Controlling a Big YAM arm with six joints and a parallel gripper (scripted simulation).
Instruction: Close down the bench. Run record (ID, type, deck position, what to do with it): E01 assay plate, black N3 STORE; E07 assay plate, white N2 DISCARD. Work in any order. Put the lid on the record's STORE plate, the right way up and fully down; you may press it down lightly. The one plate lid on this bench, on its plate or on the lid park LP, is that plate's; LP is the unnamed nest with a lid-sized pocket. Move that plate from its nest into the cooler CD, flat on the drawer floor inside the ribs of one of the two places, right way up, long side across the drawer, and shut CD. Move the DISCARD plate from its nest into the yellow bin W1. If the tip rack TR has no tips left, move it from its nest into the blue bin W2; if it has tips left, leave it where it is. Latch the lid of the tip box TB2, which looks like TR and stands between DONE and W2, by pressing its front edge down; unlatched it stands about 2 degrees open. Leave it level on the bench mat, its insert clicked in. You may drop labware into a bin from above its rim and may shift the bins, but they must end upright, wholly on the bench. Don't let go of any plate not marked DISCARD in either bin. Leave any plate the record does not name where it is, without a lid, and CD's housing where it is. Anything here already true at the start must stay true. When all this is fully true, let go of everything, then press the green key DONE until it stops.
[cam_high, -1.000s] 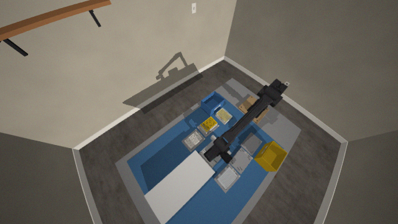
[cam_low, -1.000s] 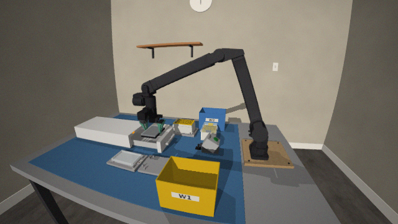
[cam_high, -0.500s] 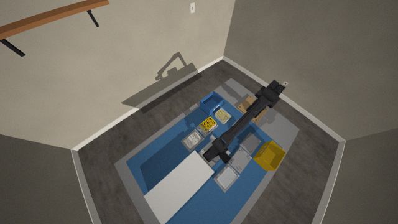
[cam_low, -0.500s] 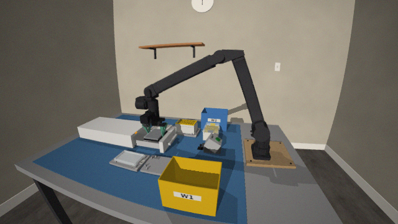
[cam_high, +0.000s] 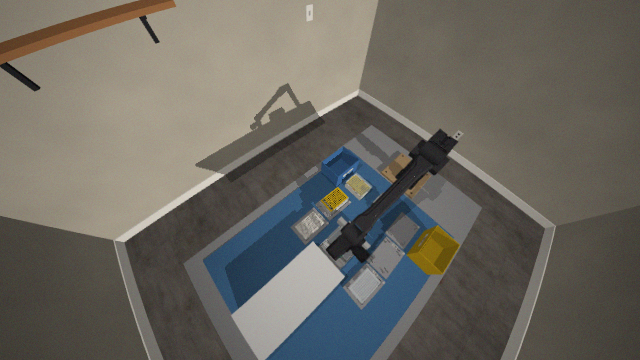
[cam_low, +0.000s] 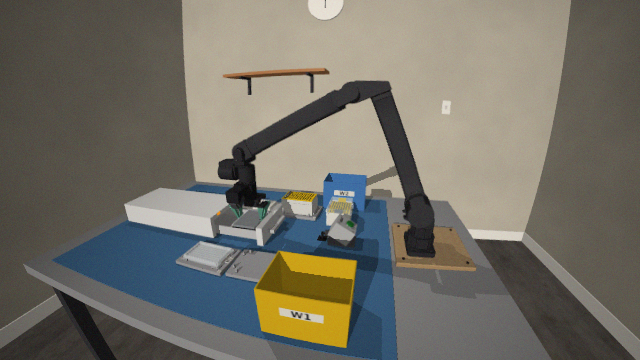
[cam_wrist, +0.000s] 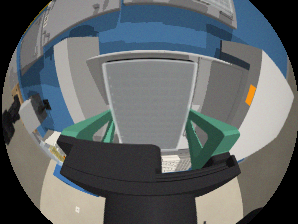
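Observation:
My gripper (cam_low: 247, 206) is shut on the lidded black plate, green fingers on its two long sides. In the wrist view the grey lid (cam_wrist: 149, 99) fills the middle between the fingers. The plate sits low inside the open drawer (cam_low: 252, 231) of the white cooler (cam_low: 172, 210); I cannot tell if it rests on the drawer floor. The white plate (cam_low: 207, 254) lies in its nest at the front, next to an empty nest (cam_low: 250, 265).
The yellow bin W1 (cam_low: 305, 297) stands at the front edge, the blue bin W2 (cam_low: 345, 192) at the back. A rack with yellow tips (cam_low: 300, 200) and a similar pale tip box (cam_low: 340, 207) stand near W2. The green key block (cam_low: 342, 232) lies before them. Another grey nest (cam_high: 310, 225) lies behind the drawer.

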